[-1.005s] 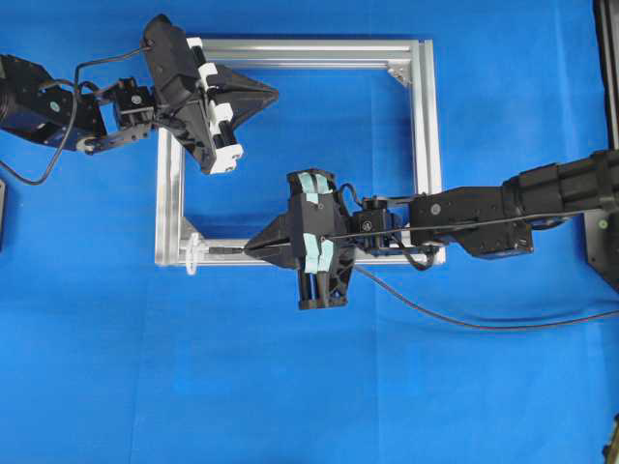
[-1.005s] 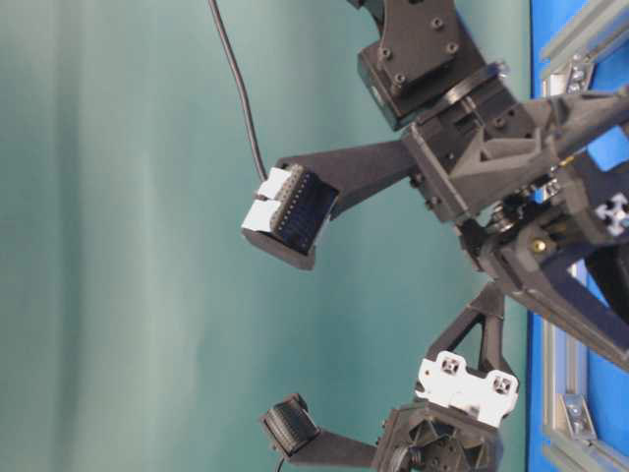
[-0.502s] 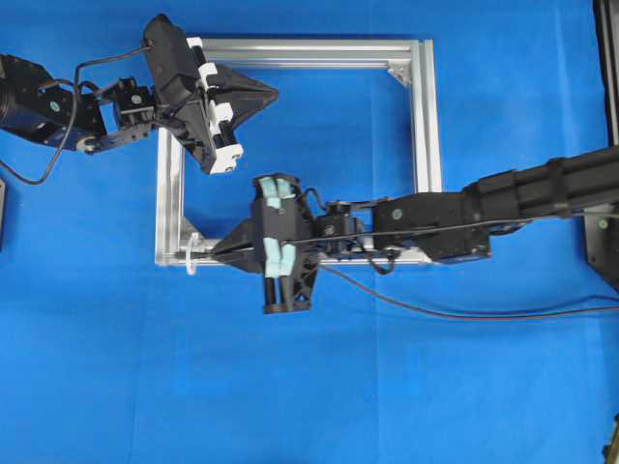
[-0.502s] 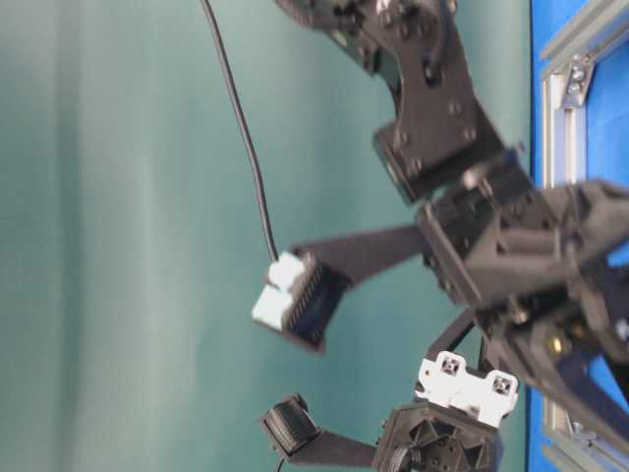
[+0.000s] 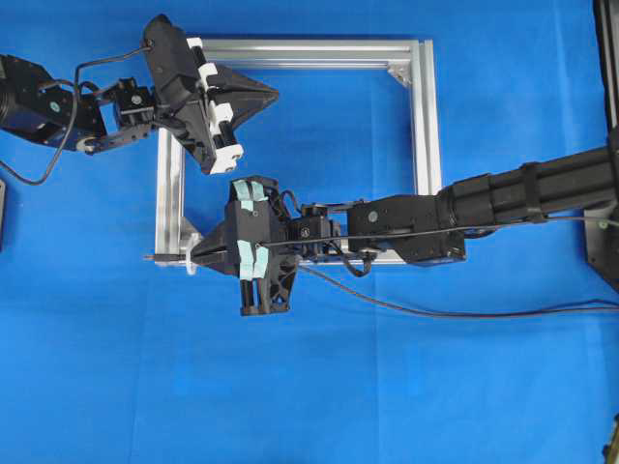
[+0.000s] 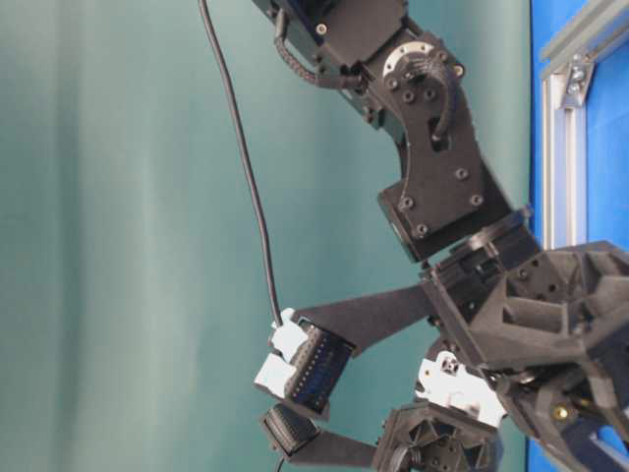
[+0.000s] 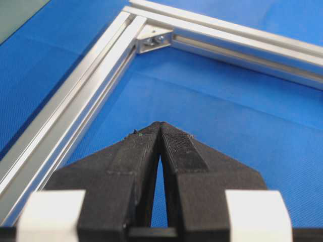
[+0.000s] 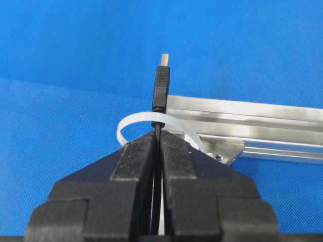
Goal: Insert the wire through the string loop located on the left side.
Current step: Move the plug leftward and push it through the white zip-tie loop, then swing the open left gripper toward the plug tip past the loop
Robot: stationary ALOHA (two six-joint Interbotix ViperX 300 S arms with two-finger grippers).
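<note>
My right gripper (image 8: 158,137) is shut on the wire just behind its dark plug (image 8: 161,91). The plug sticks out past the whitish string loop (image 8: 136,120), whose band arches over the wire at my fingertips. In the overhead view the right gripper (image 5: 193,255) sits at the silver frame's lower left corner, and the plug tip (image 5: 150,257) pokes out left of the string loop (image 5: 191,265). The rest of the wire (image 5: 435,311) trails right across the cloth. My left gripper (image 5: 276,94) hovers near the frame's upper left, and in its wrist view the left gripper (image 7: 160,125) is shut on nothing.
The silver aluminium frame (image 5: 426,145) lies flat on the blue cloth, with a corner bracket (image 7: 154,40) ahead of the left gripper. The right arm (image 5: 522,198) stretches across the frame's lower right. A black arm cable (image 6: 246,167) hangs in the table-level view.
My right gripper has moved left along the frame's lower rail with the wire. The plug, which was short of the loop, now sticks out beyond it. The left arm has not moved.
</note>
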